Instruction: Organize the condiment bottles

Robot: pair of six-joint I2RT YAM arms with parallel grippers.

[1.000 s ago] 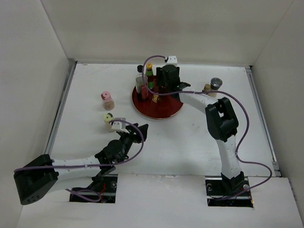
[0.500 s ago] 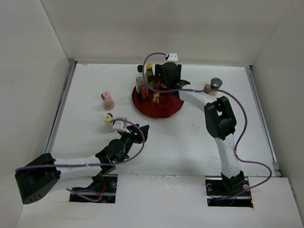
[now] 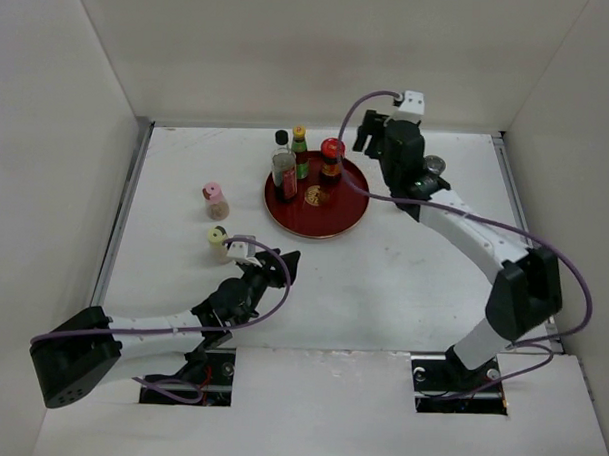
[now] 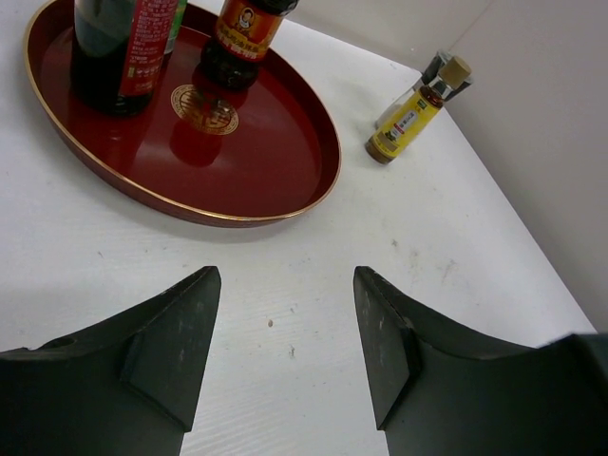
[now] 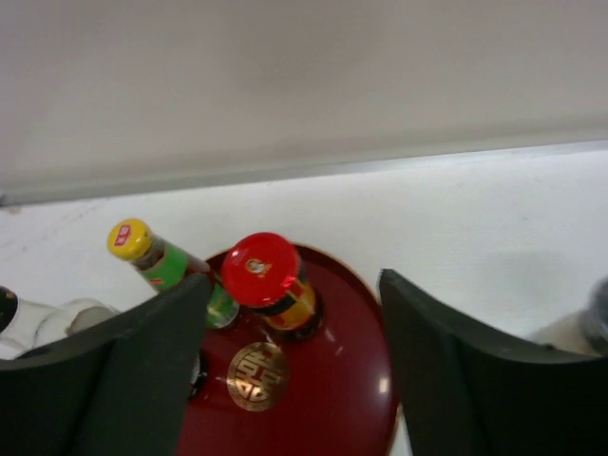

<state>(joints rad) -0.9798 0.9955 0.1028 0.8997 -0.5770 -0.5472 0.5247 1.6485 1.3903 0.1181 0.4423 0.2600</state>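
Tabletop: red-lidded jar on tray

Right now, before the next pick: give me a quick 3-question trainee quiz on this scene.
1. True or false: the red-lidded jar stands on the round red tray.
2. How many bottles in all stand on that tray?
3. Where is the small pink-capped bottle? A) on the tray B) on the white table, left of the tray C) on the table, right of the tray

Key: 1 true; 2 three; 3 B.
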